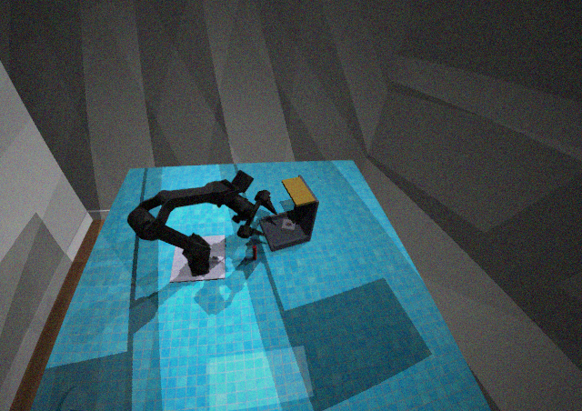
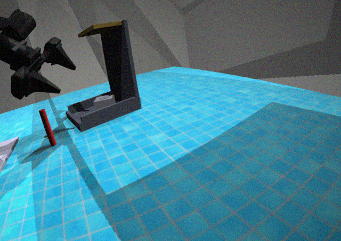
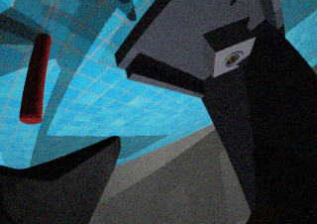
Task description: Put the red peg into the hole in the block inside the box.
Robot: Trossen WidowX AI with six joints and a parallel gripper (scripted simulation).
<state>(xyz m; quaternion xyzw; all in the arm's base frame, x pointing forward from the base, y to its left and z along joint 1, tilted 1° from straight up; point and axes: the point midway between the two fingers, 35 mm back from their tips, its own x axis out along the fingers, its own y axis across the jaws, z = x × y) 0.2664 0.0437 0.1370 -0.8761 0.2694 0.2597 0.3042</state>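
The red peg (image 1: 255,252) (image 2: 47,127) (image 3: 36,80) stands upright on the table, outside the box and near its open front. The box (image 1: 287,243) (image 2: 110,111) (image 3: 168,41) has low side walls and a tall back wall. Inside it, the pale block (image 1: 287,225) (image 2: 104,97) (image 3: 221,63) shows a round hole in its top. The yellow roof (image 1: 299,191) (image 2: 107,25) sticks out above the block from the back wall. My gripper (image 1: 270,224) (image 2: 67,80) (image 3: 188,148) is open and empty. It hangs above table height, higher than the peg, by the box's open front.
The arm's pale base plate (image 1: 216,273) (image 2: 5,149) lies on the blue tiled table (image 1: 244,374) (image 2: 176,139), to the left of the peg in the top view. Dark shadows cross the table and the box floor.
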